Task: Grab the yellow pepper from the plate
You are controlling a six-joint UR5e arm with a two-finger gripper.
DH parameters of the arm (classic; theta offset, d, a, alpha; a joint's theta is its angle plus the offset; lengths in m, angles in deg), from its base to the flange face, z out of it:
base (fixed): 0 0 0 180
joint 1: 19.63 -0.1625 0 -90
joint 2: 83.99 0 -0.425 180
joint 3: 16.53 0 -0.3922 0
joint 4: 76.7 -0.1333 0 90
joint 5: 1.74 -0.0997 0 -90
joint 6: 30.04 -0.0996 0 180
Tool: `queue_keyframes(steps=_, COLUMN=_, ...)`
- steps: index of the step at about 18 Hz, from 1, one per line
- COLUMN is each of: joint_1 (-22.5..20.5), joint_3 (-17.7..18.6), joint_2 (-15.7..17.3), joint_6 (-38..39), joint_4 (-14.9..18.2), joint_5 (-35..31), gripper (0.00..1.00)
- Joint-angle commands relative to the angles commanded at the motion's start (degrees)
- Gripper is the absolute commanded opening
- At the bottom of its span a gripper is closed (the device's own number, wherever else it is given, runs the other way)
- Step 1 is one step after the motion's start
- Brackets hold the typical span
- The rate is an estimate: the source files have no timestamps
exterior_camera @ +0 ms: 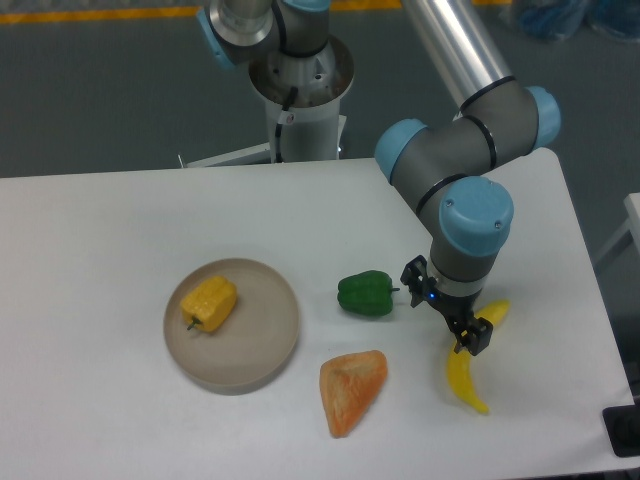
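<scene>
Yellow pepper [210,303] lies on its side in the plate [265,350], toward the plate's upper-left part, its lobed body slanting from upper right down to lower left, where the short dark stem pokes out. Nothing else is in the plate; the rest of the dish is bare beige.

The plate sits on the left half of the white table [100,240]. To its right, apart from the rim, lies an orange wedge-shaped piece [352,388], and above that a green pepper [366,294]. Further right a banana [472,368] curves down the table.

The gripper [470,335] hangs at the far right, over the banana's upper end, with the green pepper just to its left. Its fingers are spread, but from this angle I cannot tell whether they touch the banana.

So the pepper lies well off to the gripper's left in the view, with the green pepper between the two. My judgement: the arm must travel across, past the green pepper, then come down over the plate with the fingers set across the pepper's slanted long axis.
</scene>
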Motion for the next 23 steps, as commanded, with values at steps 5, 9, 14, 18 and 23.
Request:
queue_keyframes(steps=5, joint_1=0.26, joint_3=0.17, joint_2=0.09, joint_6=0.79, joint_4=-0.09, joint_5=0.18, gripper=1.0)
queue_keyframes(steps=9, joint_1=2.1, joint_3=2.1, joint_2=1.66, joint_6=3.42, joint_4=0.87, joint_5=-0.09, gripper=1.0)
queue_keyframes(steps=14, joint_1=7.98, joint_3=9.39, joint_2=8.25, joint_6=9.37, joint_4=1.23, joint_5=0.7, gripper=1.0)
queue_keyframes(steps=18, joint_1=15.36, joint_3=10.11, joint_2=9.23, joint_6=23.53, joint_4=0.18, joint_5=1.05, gripper=1.0)
queue_keyframes(steps=23, joint_1=24.16, joint_3=13.35, joint_2=8.62, joint_6=40.66, joint_4=-0.35, joint_5=1.05, gripper=1.0)
